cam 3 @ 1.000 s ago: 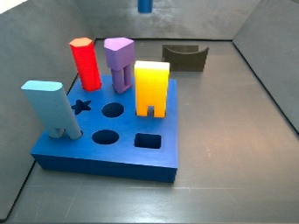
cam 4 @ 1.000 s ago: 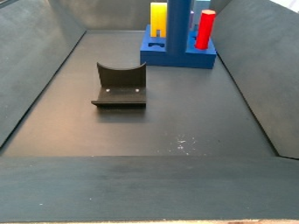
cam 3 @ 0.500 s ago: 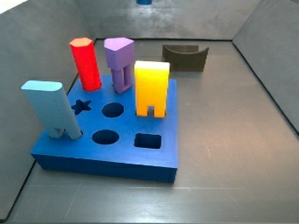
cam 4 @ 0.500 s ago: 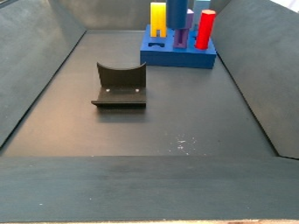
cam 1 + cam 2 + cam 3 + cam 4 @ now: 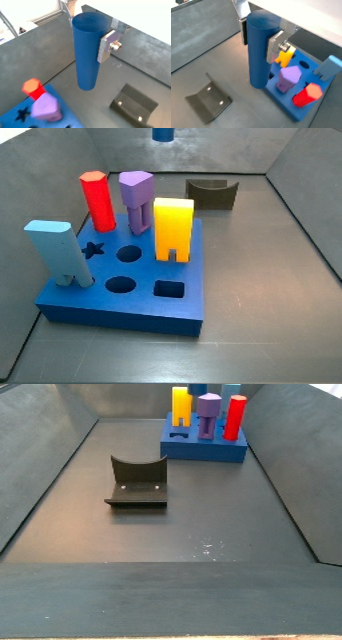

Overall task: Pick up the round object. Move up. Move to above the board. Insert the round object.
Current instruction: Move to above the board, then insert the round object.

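Round object — medium-blue cylinder, upright, held off the floor between the gripper fingers. In both wrist views one silver finger plate lies flat against the cylinder's upper side; the opposite finger shows in part on the peg's other side. The fingers are clamped on the upper part of the peg, and most of its length hangs free below them. The lower end is in the air, touching nothing.

In a side view only the peg's bottom end shows, at the top edge of the frame, high above the far floor and beyond the board. The gripper itself is out of that frame.

The board is a dark-blue block on the floor, left of centre in that side view. Standing in it: a light-blue peg at near left, a red peg and a purple peg at the far side, a yellow piece to the right. Open star, round and square holes show in its top.

In a wrist view the peg hangs beside the board's edge, not over its holes.

The fixture stands apart on the floor — well clear of the board.
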